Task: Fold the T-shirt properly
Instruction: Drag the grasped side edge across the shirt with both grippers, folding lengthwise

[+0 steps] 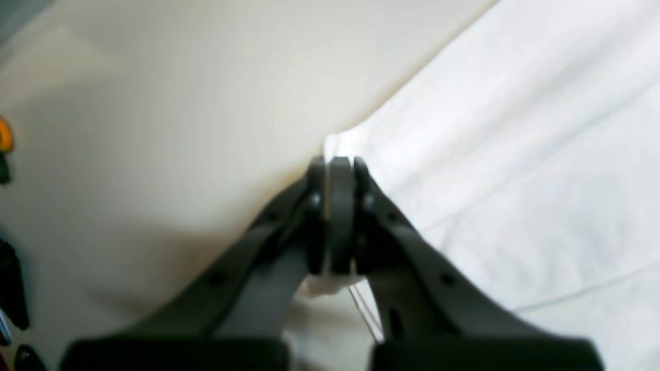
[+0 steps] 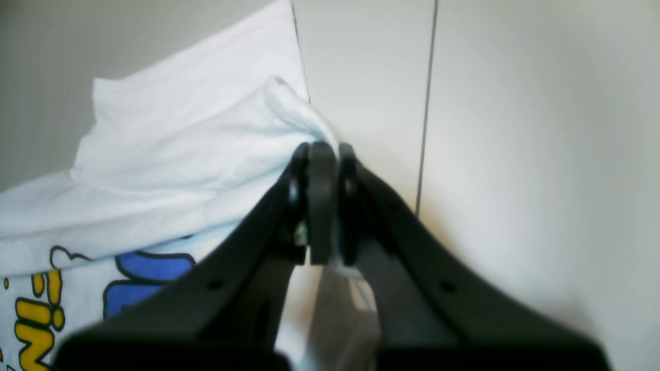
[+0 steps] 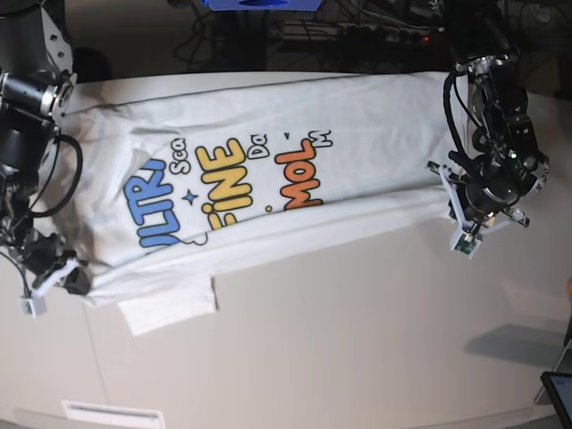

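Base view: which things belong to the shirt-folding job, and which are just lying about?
Belongs to the job:
- T-shirt
- left gripper, shut on its edge
- right gripper, shut on its edge

Just lying about:
- cables behind the table
- dark device at the corner

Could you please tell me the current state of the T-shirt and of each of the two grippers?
T-shirt: spread print-up on the table, near long edge partly folded over, pinched at both ends.
Left gripper: shut on the T-shirt's edge.
Right gripper: shut on the T-shirt's edge.
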Available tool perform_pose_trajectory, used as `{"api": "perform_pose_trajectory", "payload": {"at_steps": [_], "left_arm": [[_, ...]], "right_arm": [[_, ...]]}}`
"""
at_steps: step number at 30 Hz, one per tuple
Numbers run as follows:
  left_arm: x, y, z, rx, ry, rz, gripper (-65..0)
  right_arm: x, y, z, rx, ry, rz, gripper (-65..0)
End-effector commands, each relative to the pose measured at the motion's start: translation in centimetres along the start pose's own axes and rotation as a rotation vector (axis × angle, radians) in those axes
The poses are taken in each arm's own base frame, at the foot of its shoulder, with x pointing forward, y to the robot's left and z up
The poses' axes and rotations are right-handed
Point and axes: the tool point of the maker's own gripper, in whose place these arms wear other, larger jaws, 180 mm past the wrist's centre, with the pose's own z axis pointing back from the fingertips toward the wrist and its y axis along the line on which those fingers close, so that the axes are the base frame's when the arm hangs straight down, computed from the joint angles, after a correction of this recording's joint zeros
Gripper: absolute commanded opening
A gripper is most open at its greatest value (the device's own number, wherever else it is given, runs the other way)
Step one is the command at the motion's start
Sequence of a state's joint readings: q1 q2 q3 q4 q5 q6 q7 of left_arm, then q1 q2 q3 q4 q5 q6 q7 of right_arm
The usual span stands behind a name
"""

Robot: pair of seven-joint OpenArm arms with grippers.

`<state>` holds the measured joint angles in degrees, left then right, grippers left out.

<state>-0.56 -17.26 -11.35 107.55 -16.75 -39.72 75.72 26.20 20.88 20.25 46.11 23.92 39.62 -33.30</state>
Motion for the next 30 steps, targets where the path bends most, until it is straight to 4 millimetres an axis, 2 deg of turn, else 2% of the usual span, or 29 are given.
{"api": "perform_pose_trajectory", "payload": {"at_steps": [1,12,19,22,30], "left_arm": [[0.9,1.2,0.9,0.038,-0.029,-0.019,-65.0],[-1.9,1.6,1.2,0.043,0.043,-0.066,-65.0],[-2.7,1.3,1.4,0.040,0.075,-0.072,-65.0],[-2.3,1.4,2.2,0.061,0.076,-0.092,-65.0],[-3.0,1.1,2.4,0.060,0.105,-0.101,-65.0]], "right_arm": [[3.2,-0.4,0.7,-0.002,-0.074,0.022,-65.0],[2.5,-1.2,1.3,-0.020,-0.028,0.028,-65.0],[1.2,-1.3,1.3,-0.022,0.014,0.024,-65.0],[1.0,-1.4,1.3,-0.022,0.021,0.023,-65.0],[-1.4,-1.7,1.5,-0.028,0.062,0.010,-65.0]]}}
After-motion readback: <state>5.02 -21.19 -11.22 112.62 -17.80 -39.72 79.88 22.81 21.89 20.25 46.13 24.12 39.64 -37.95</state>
